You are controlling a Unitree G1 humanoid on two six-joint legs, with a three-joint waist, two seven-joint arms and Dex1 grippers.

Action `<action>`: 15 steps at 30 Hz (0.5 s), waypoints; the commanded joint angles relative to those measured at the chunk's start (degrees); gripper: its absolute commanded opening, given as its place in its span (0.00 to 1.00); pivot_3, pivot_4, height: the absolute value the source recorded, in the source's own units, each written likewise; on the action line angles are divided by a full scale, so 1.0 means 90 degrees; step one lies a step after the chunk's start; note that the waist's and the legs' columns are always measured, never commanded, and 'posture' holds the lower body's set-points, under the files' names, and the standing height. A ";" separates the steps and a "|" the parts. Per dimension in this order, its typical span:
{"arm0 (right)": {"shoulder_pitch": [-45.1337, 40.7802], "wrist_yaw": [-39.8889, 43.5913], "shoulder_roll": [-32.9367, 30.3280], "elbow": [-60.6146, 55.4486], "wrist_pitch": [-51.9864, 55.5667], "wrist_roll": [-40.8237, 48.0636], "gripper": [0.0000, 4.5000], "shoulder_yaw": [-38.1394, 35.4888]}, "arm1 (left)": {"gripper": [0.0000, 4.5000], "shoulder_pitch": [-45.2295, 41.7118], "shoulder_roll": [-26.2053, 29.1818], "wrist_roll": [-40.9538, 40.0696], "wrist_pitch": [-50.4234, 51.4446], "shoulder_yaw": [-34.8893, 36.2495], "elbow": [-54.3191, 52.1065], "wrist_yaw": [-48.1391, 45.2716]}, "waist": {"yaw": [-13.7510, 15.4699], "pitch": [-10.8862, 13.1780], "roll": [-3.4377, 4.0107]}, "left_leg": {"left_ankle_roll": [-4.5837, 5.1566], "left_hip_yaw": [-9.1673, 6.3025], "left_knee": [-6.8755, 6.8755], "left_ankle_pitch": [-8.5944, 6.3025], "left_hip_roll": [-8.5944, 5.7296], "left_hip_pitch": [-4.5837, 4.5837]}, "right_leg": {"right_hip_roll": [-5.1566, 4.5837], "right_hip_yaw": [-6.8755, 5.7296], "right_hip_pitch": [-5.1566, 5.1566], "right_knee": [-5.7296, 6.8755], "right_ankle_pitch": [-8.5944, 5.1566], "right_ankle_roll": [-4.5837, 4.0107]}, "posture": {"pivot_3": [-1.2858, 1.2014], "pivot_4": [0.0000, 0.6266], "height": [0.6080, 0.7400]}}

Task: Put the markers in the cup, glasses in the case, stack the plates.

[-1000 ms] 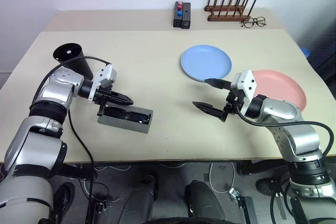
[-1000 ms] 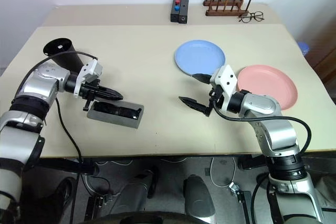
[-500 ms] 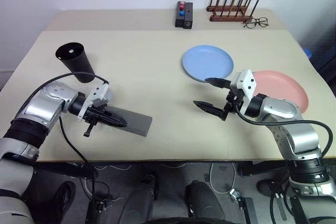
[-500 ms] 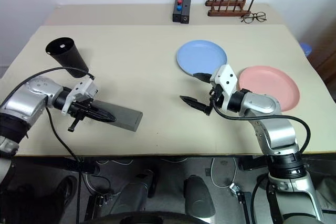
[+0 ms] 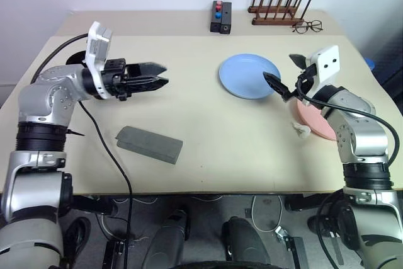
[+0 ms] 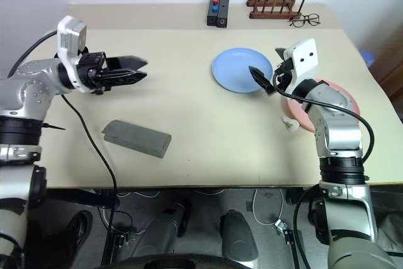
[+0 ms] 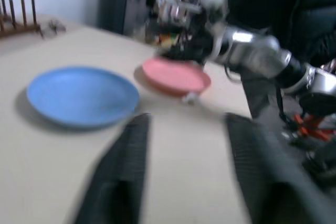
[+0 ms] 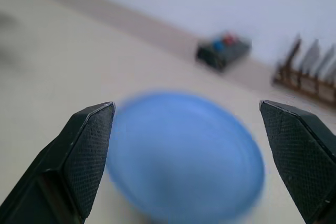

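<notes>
On the desk the grey case lies shut, but the glasses by the rack still lie out; blue plate and pink plate remain unstacked. A second ago the case stood open under the left hand, now lifted away, fingers parted; right hand gapes over the blue plate

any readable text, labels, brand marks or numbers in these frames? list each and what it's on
None can be read.
Grey case: plain lid, no marking visible.
Blue plate and pink plate: plain.
Black block with red and blue knobs: any marking is too small to tell.
White housings behind the left tool and right tool: no print visible.
</notes>
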 commanded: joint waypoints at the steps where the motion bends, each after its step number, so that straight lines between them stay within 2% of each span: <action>1: -0.0044 -0.0050 -0.0452 -0.0023 0.0318 -0.0248 1.00 -0.0146 | 0.97 -0.0015 -0.0143 -0.0164 0.0250 0.0134 -0.0654 0.0111 | -0.0003 0.0000 0.0000 | 0.0000 0.0002 0.0000 0.0000 -0.0001 0.0000 | -0.0001 0.0001 0.0009 0.0000 0.0000 0.0000 | 0.52 0.24 0.99; 5: 0.0433 0.0399 -0.1045 -0.0446 0.1031 -0.0032 1.00 -0.0316 | 0.99 0.0346 -0.0288 -0.0162 0.0442 0.0106 -0.1002 0.0121 | -0.0019 -0.0002 0.0004 | 0.0000 0.0004 -0.0005 -0.0001 0.0001 0.0003 | -0.0002 0.0002 0.0017 0.0000 -0.0001 -0.0001 | 0.52 0.24 0.99; 8: 0.1167 0.1043 -0.1633 -0.1000 0.1333 0.0277 1.00 -0.0611 | 0.99 0.0573 -0.0134 -0.0235 0.0746 -0.0012 -0.1445 -0.0143 | -0.0015 -0.0001 0.0005 | 0.0001 0.0007 -0.0006 -0.0001 0.0002 0.0000 | -0.0002 0.0004 0.0012 0.0000 -0.0001 -0.0001 | 0.52 0.24 0.99; 15: 0.2439 0.1762 -0.2668 -0.1064 0.1248 0.0230 1.00 -0.1194 | 0.99 0.0637 -0.0311 0.0175 0.0314 -0.0156 -0.1387 -0.0232 | 0.0021 -0.0001 0.0005 | 0.0005 0.0013 0.0013 -0.0006 0.0001 0.0004 | -0.0010 0.0002 0.0030 -0.0003 -0.0002 -0.0003 | 0.52 0.24 0.99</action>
